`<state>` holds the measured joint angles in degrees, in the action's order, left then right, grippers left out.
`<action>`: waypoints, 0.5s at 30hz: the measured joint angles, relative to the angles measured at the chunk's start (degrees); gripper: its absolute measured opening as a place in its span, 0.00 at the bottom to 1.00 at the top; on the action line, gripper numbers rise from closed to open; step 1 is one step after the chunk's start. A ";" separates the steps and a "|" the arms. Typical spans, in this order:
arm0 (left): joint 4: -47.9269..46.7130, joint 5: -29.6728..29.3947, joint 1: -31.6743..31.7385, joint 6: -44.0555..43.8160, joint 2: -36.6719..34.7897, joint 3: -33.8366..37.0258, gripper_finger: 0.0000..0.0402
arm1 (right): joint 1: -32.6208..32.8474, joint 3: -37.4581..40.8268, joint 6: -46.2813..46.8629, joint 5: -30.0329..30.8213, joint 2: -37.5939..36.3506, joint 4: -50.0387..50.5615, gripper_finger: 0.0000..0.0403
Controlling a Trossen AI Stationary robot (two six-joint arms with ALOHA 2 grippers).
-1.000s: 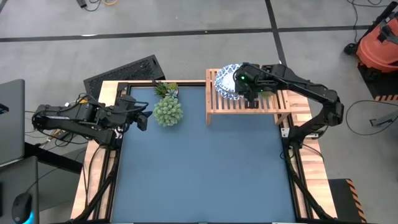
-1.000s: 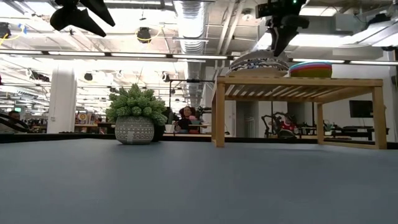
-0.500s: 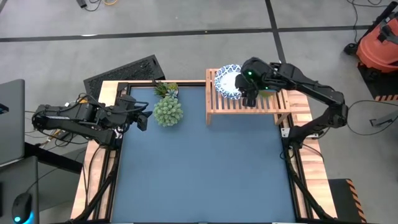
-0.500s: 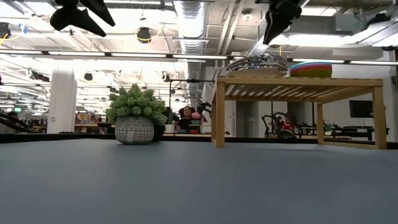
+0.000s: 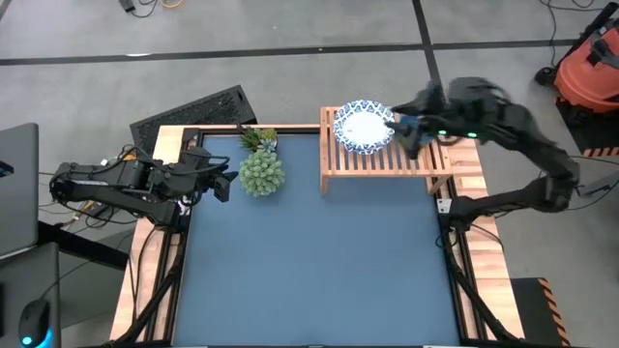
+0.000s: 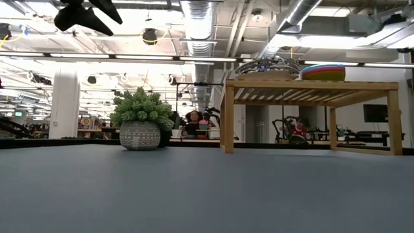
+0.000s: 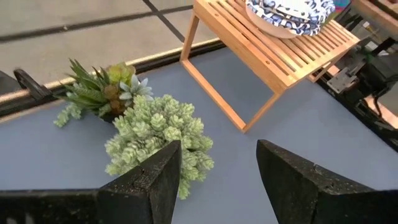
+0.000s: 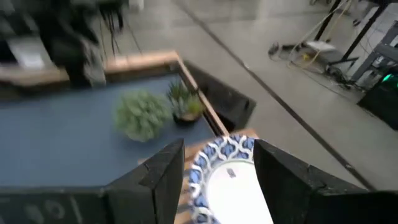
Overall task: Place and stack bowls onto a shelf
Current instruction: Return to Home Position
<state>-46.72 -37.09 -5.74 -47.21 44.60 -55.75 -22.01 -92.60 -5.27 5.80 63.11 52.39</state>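
Note:
A white bowl with a blue patterned rim (image 5: 365,126) (image 7: 287,14) (image 8: 227,180) rests by its base on the left part of the light-wood shelf (image 5: 382,160) (image 6: 310,84). A stack of small coloured bowls (image 6: 323,71) stands on the shelf's right part; in the high view my right arm covers it. My right gripper (image 5: 406,130) (image 8: 217,180) is open and hangs in the air just right of the patterned bowl. It is out of the low view. My left gripper (image 5: 224,184) (image 7: 217,180) waits, open, above the table's left edge.
A round bushy plant in a patterned pot (image 5: 261,172) (image 6: 139,120) and a spiky green plant (image 5: 258,138) stand at the table's far edge, left of the shelf. The blue tabletop (image 5: 319,261) lies bare nearer. An orange vacuum (image 5: 590,68) stands on the floor, far right.
My right gripper has risen from the patterned bowl and drawn away toward the table's right, leaving the low view. The bowl stays on the shelf's left part and now shows uncovered from above.

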 joint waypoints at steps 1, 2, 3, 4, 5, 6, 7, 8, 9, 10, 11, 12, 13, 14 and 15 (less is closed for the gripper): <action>0.01 -0.37 -0.01 0.71 0.04 0.00 0.49 | 0.32 -0.02 1.85 0.00 -1.53 0.03 0.54; -0.26 -0.51 0.00 1.48 0.04 0.00 0.49 | 0.89 -0.02 3.38 0.00 -3.07 0.58 0.54; -0.61 -0.38 0.00 2.04 0.04 0.00 0.49 | 1.59 -0.02 4.35 0.00 -4.47 1.42 0.54; -0.89 0.25 0.00 2.61 0.04 -0.01 0.49 | 2.45 -0.02 4.63 0.00 -5.96 2.38 0.54; -1.08 0.99 0.00 3.48 0.03 0.00 0.49 | 3.29 -0.02 4.33 0.00 -7.46 3.77 0.54; -1.27 1.53 0.00 4.59 0.03 0.00 0.49 | 4.24 0.00 3.94 0.00 -8.81 5.46 0.54; -1.39 1.91 0.00 5.72 0.03 0.00 0.49 | 5.23 0.31 3.94 0.00 -10.20 6.75 0.54; -1.35 2.06 -0.02 6.52 0.02 0.00 0.49 | 6.22 1.09 4.16 -0.02 -11.55 7.21 0.54; -1.29 2.15 -0.02 6.96 0.04 0.00 0.49 | 7.31 2.24 4.45 -0.09 -13.03 7.02 0.54; -1.33 2.09 -0.02 6.89 0.03 0.00 0.49 | 8.55 3.75 4.81 -0.08 -14.72 6.78 0.54; -1.32 1.94 -0.02 6.40 0.04 0.00 0.49 | 9.82 5.75 5.32 -0.07 -16.44 6.11 0.54; -1.26 1.34 -0.02 6.48 0.04 0.00 0.49 | 10.96 8.34 5.98 -0.04 -18.30 4.73 0.54; -0.94 0.40 -0.12 7.37 0.03 0.00 0.49 | 12.00 11.29 6.93 -0.03 -20.25 2.62 0.54; -0.06 -0.50 -0.35 8.76 0.01 0.00 0.49 | 13.05 14.73 8.01 -0.01 -22.46 -0.13 0.54; 1.22 -1.27 -0.79 10.63 -0.20 0.00 0.49 | 13.97 18.27 8.80 -0.01 -24.64 -3.14 0.54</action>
<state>-45.50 -38.35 -6.52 -36.58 44.40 -55.75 -8.04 -74.33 3.53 5.79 38.47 49.26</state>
